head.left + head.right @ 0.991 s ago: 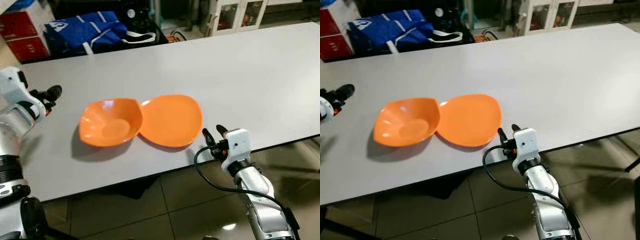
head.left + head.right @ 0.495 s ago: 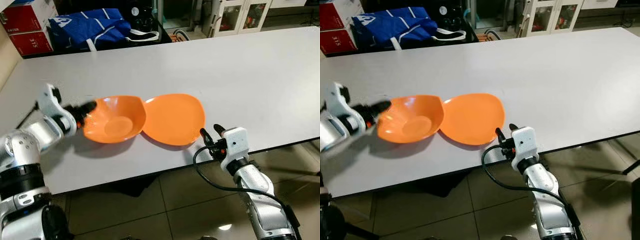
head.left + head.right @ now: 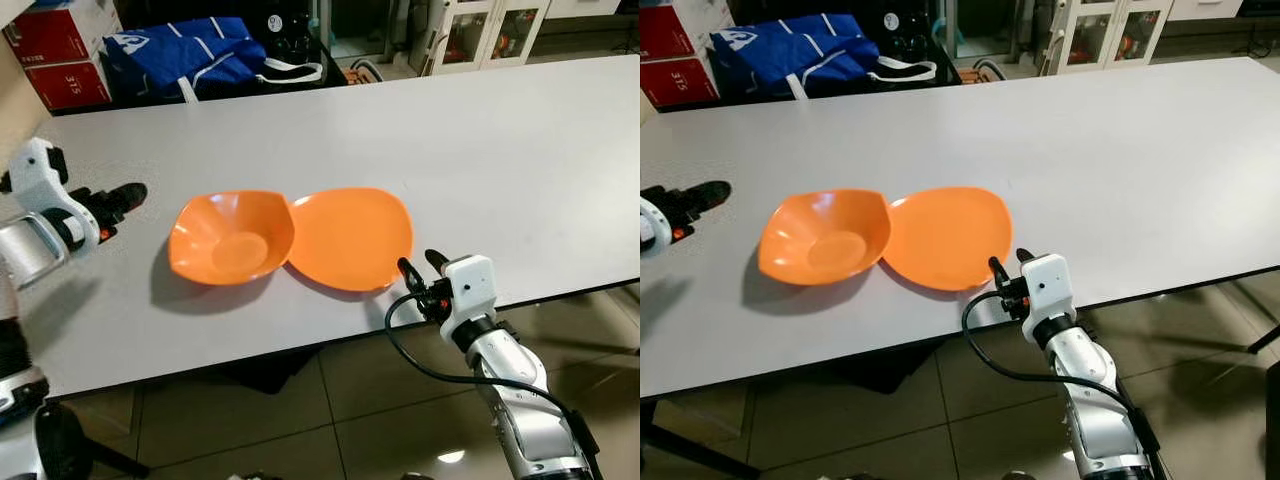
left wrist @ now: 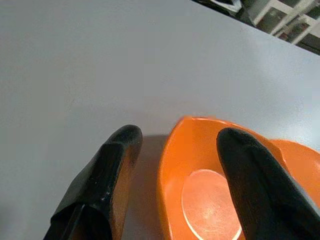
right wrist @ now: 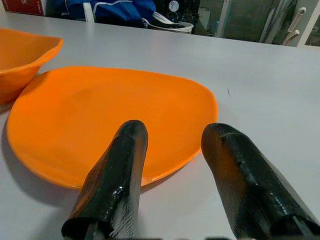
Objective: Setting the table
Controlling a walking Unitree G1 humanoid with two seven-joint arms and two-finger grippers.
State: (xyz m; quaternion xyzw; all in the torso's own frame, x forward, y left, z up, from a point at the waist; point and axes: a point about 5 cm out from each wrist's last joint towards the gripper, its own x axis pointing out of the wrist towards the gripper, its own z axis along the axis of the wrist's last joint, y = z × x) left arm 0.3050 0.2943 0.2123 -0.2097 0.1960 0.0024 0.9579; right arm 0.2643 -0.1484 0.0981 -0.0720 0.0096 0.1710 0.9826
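An orange bowl (image 3: 232,238) stands on the grey table (image 3: 500,150), its rim touching an orange plate (image 3: 350,238) to its right. My left gripper (image 3: 128,195) hovers over the table a short way left of the bowl, open and holding nothing. In the left wrist view its fingers (image 4: 107,170) stand wide apart, with the bowl's rim (image 4: 172,150) just ahead. My right gripper (image 3: 417,262) is at the table's front edge, open, level with the plate's near right rim. The plate (image 5: 100,115) lies just beyond the right fingertips (image 5: 125,150).
A blue bag (image 3: 190,55) and red boxes (image 3: 60,70) sit behind the table. A white cabinet (image 3: 480,30) stands at the back right. The table's front edge (image 3: 300,345) runs just ahead of me above tiled floor.
Half a second ago my left gripper was at the bowl's left rim; it has since drawn back to the left. The bowl and plate lie as before. The right arm has barely moved.
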